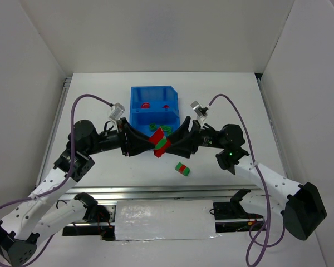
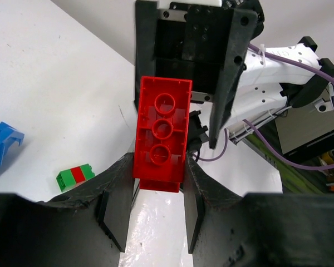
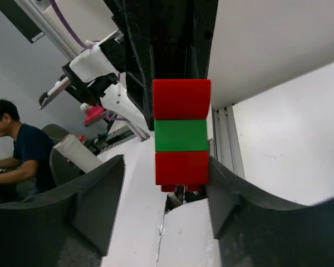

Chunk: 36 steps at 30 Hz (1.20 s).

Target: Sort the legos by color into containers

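- Red-green-red stack point(image 1: 160, 143) — three bricks joined end to end, green in the middle. It is held between the two grippers over the table point(image 1: 100, 111), just in front of the near wall of the blue bin point(image 1: 134, 105). The left wrist view shows the hollow underside of a red brick.
- Left gripper point(image 2: 158, 167) — clamped on one red end of the stack, with a finger pressed against each side of the brick.
- Right gripper point(image 3: 167, 167) — jaws apart around the other red end. One finger lies against the brick or just beside it, and there is a clear gap between the brick and the other finger. It is not gripping.
- Far compartment point(image 1: 156, 99) of the bin — holds two red pieces point(image 1: 146, 104).
- Near compartment point(image 1: 142, 121) of the bin — holds green pieces point(image 1: 167, 128), which lie towards the side nearer the right arm. The grippers partly hide them, so their number cannot be told.
- Loose red-and-green piece point(image 1: 182, 168) — a small joined piece lying on the table nearer the arm bases than the held stack, apart from both grippers and outside the bin. In the left wrist view it reads as green, red, green.
- Person point(image 3: 11, 144) — dark shirt, seated beyond the table, seen only in the right wrist view.
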Motion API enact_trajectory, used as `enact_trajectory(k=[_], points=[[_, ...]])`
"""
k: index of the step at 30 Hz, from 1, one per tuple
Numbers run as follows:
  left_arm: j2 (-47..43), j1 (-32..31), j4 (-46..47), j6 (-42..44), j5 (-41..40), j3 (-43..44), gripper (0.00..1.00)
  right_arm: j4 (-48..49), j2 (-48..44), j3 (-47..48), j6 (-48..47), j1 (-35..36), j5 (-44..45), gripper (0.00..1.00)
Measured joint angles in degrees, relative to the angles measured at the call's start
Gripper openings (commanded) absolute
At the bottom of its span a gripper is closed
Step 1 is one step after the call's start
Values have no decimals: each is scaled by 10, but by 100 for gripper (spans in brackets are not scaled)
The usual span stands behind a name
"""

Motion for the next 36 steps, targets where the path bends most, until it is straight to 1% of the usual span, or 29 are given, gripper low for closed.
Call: enact_trajectory(k=[3, 4, 6, 11, 12, 14, 15, 16, 17, 18, 20, 22, 23, 24, 25, 26, 31, 33, 36], points=[[1, 0, 7, -4, 9, -2, 0, 23, 2, 0, 10, 0, -1, 49], [2, 0, 13, -9, 14, -2, 0, 31, 4, -1, 13, 0, -2, 36], [2, -1, 17, -11, 18, -2, 0, 46, 11, -5, 21, 0, -4, 14], [3, 0, 15, -13, 20, -2, 0, 63, 18, -12, 28, 0, -5, 13], [4, 0, 14, -12, 20, -2, 8, 68, 18, -14, 29, 0, -5, 13], [6, 0, 14, -12, 23, -2, 26, 70, 18, -15, 30, 0, -5, 12], [7, 0, 14, -12, 25, -2, 60, 69, 18, -15, 30, -1, -6, 12], [8, 0, 15, -10, 26, -2, 71, 69, 18, -15, 31, -1, -6, 12], [8, -1, 16, -8, 25, -2, 77, 70, 18, -15, 32, 0, -10, 12], [9, -1, 16, -9, 26, -2, 86, 70, 18, -15, 32, 2, -14, 12], [10, -1, 19, -9, 27, -5, 91, 70, 19, -15, 32, 3, -20, 12], [10, -1, 20, -11, 29, -9, 88, 69, 21, -15, 32, 4, -26, 12], [11, 0, 22, -12, 31, -9, 84, 69, 23, -15, 32, 4, -28, 12], [12, 0, 25, -12, 33, -9, 73, 69, 26, -15, 32, 4, -30, 12], [13, -1, 28, -13, 37, -9, 67, 69, 28, -15, 32, 4, -31, 12], [15, -1, 32, -14, 41, -9, 64, 68, 30, -15, 33, 4, -32, 12], [33, -1, 49, -14, 59, -10, 68, 46, 31, -12, 23, 8, -31, 12], [38, -1, 59, -16, 66, -14, 63, 40, 31, -11, 21, 9, -31, 12], [42, -1, 70, -21, 73, -23, 62, 31, 31, -9, 19, 10, -31, 12]])
